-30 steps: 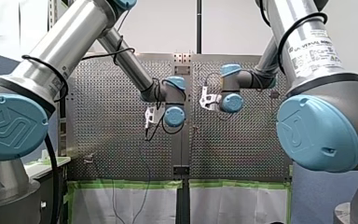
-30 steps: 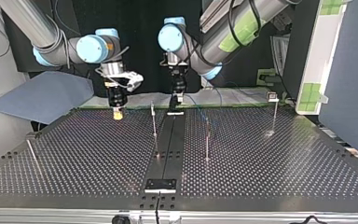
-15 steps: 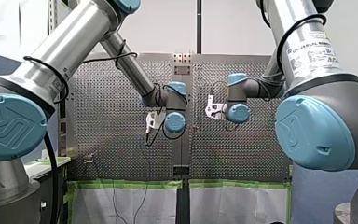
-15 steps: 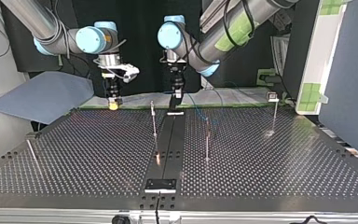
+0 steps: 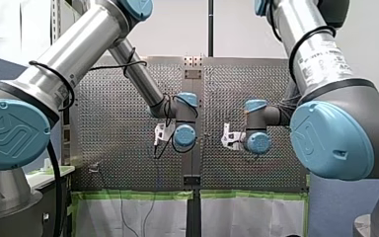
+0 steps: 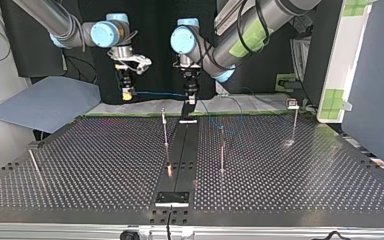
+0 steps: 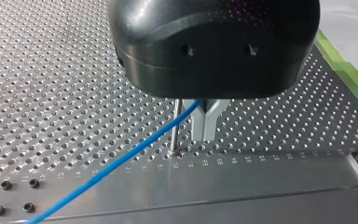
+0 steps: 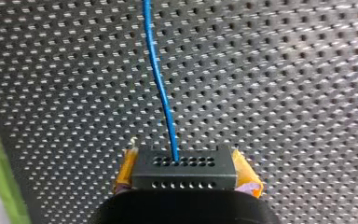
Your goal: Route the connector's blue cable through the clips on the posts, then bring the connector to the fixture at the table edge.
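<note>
My right jaws are clamped on the connector (image 8: 184,173), with a yellow pad (image 8: 244,172) at either side, held above the table (image 6: 300,170) near its far edge in the top view. The cable (image 8: 161,88) runs straight to my left jaws, which pinch it just beside a post (image 7: 174,123).

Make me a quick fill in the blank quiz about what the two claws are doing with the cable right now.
My right claw is shut on a black ___.
Its pads are ___.
The cable leaving it is ___.
My left claw is shut on the ___.
Missing words: connector, yellow, blue, cable.
</note>
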### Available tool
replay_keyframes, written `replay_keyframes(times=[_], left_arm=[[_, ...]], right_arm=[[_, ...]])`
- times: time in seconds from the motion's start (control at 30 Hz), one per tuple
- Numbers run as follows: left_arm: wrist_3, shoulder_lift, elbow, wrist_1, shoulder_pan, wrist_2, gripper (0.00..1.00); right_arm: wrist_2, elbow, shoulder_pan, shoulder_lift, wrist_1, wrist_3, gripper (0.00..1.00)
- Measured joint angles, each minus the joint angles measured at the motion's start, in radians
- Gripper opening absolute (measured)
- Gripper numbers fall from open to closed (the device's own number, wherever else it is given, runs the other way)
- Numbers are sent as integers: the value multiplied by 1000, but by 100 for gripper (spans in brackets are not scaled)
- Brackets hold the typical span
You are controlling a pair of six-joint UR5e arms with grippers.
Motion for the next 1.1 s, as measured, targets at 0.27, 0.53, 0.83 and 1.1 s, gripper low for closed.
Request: replay_keyframes(times=[0.27,0.53,0.83,1.1], left_arm=[[0,-2,2,10,6,5,2],[-7,-37,29,5,11,13,2],[-15,-79,57,1,12,20,2],[-21,-86,74,10,15,21,2]], right_arm=[[-42,-25,-4,67,-48,-2,0],[-54,-80,-5,139,-21,-1,0],[-70,-147,-19,154,16,-2,0],[-106,-201,-28,155,44,-5,0]])
